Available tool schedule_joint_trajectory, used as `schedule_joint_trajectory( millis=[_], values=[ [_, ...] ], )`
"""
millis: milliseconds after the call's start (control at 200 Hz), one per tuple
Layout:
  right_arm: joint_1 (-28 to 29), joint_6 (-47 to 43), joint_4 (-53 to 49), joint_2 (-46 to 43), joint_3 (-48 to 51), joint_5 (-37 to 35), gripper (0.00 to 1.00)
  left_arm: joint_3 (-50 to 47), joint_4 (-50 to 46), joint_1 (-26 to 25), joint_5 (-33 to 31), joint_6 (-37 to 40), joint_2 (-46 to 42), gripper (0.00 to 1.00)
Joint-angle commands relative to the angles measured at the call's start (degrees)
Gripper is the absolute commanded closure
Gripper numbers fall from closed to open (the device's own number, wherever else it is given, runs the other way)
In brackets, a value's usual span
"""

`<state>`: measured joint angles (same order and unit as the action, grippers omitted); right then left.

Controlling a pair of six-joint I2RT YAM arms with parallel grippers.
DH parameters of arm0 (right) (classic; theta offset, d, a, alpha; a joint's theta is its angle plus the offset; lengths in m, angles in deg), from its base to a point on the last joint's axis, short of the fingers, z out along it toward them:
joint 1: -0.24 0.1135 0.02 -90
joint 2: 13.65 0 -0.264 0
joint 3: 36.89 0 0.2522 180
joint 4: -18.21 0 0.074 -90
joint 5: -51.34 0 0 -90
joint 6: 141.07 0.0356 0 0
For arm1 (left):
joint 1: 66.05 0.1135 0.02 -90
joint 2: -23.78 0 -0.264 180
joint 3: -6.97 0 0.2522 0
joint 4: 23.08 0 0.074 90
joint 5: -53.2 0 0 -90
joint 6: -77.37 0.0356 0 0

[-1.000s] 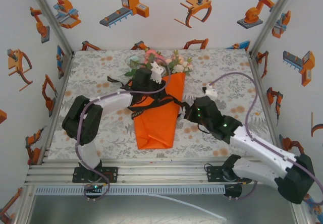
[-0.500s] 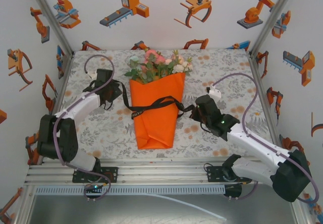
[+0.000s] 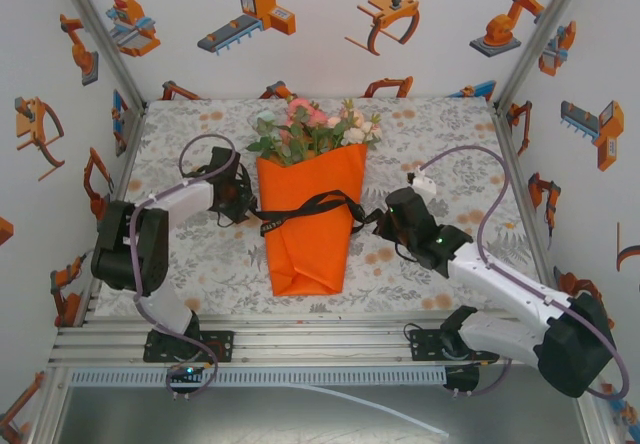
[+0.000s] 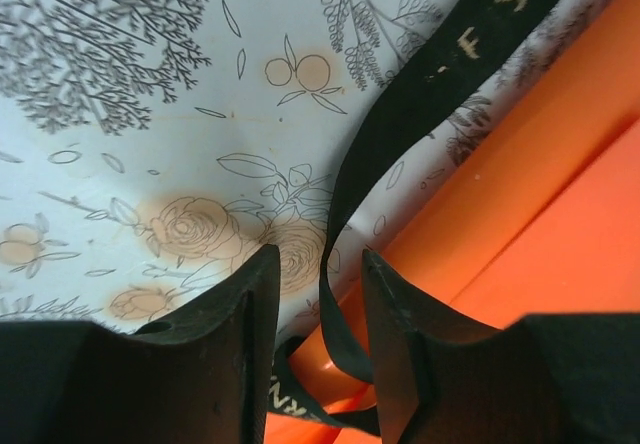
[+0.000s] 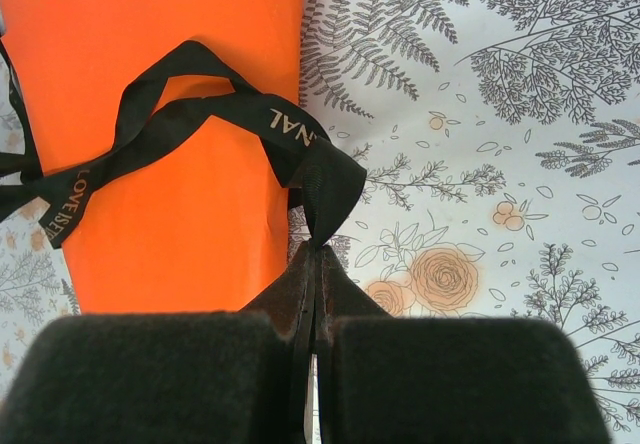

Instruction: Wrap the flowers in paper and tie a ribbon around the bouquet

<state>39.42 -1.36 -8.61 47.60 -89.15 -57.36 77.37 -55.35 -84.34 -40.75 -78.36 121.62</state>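
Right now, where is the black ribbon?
In the top view, the ribbon crosses the middle of the bouquet, its right end pinched in the right hand.

1. Table: covered edge to edge w/ pale tablecloth, grey fern-and-leaf print + faded orange roses.
2. Bouquet: lies flat at centre of cloth. Orange paper cone has narrow end twd near edge; flowers at far end, resting on cloth.
3. Ribbon: black w/ pale lettering, crosses cone approx mid-way, L to R. Runs off paper on both sides; on L it passes over cloth just beside cone edge.
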Motion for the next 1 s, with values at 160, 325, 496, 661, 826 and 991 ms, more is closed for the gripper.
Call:
schedule_joint_trajectory(
  millis=[160, 325, 496, 661, 826, 991],
  values=[
    [-7.88, -2.34, -0.50, 0.06, -5.75, 1.55, 1.00, 0.49, 0.33, 1.26, 1.78, -1.25, -0.85, 0.92],
    [-29.64, -3.29, -1.54, -0.23, -8.77, 8.49, 1.00, 0.55, -3.99, 5.28, -2.63, 2.79, -4.35, 0.99],
    [-45.52, -1.69, 0.02, 6.24, -11.56, 14.66, 1.00, -3.11, -2.52, 10.46, -2.44, 4.08, -5.03, 1.00],
    [-54.62, 0.87, 2.37, 12.01, -13.19, 17.79, 1.00, -5.59, -2.68, 16.63, -4.30, 6.97, -6.36, 1.00],
    [-60.45, 3.86, 3.62, 17.18, -15.60, 18.68, 1.00, -6.80, -2.54, 24.91, -5.63, 10.71, -8.84, 1.00],
    [-63.08, 6.52, 3.60, 20.22, -17.83, 15.90, 1.00, -6.85, -3.06, 31.07, -7.30, 11.63, -12.34, 1.00]
  ],
)
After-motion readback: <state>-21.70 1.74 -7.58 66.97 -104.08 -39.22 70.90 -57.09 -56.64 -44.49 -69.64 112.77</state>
